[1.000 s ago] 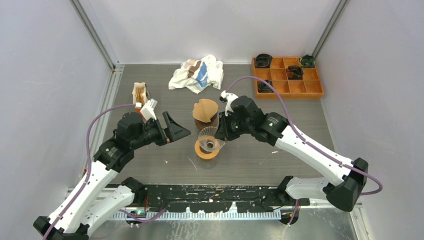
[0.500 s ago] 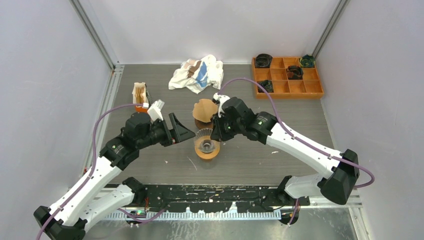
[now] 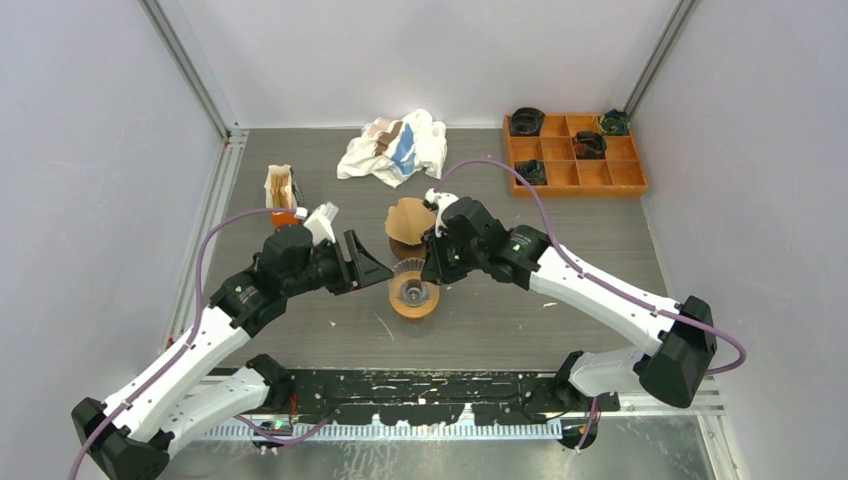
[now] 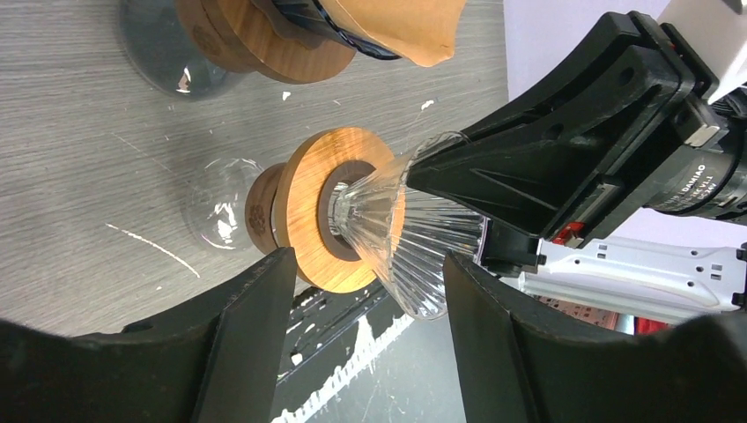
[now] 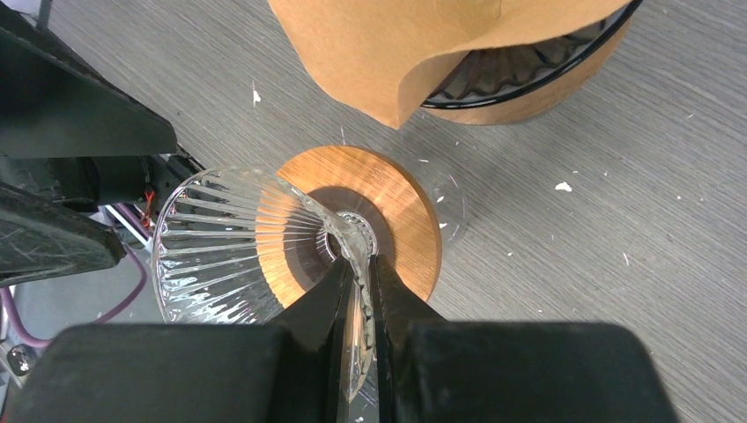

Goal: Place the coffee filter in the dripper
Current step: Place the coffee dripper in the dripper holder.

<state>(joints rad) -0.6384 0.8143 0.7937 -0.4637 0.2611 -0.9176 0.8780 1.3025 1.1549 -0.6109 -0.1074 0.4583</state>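
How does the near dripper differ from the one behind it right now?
The near dripper is empty; the far dripper holds a brown paper filter. The near dripper's cone is clear ribbed glass; the far dripper's has a black rim. The right gripper pinches the near dripper's wall; nothing grips the far dripper. Both have wooden collars.
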